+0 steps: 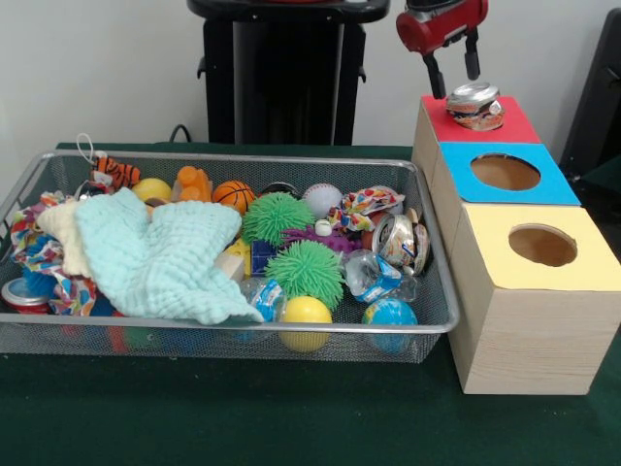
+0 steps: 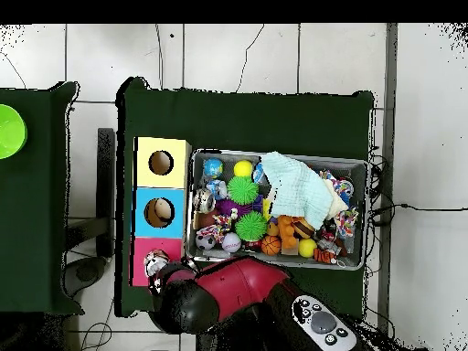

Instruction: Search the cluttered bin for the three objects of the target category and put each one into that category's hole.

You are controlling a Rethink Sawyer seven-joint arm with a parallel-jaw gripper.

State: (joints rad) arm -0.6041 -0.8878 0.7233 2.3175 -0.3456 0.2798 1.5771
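The arm [image 1: 441, 21] was cut off by the top edge of the front view, so only its red end and two dark fingers [image 1: 472, 56] were seen. The hole in the red panel [image 1: 509, 121] was covered by a crushed can [image 1: 474, 105]. In the overhead view that can [image 2: 155, 264] was partly hidden under the arm [image 2: 224, 291], and the fingers were not seen at all. Much of the bin's contents were buried beneath a pale green cloth [image 1: 160, 257]. A second crushed can [image 1: 399, 241] was half screened by neighbouring toys. Small items along the bin's [image 1: 291, 158] far wall were too small to be identified.
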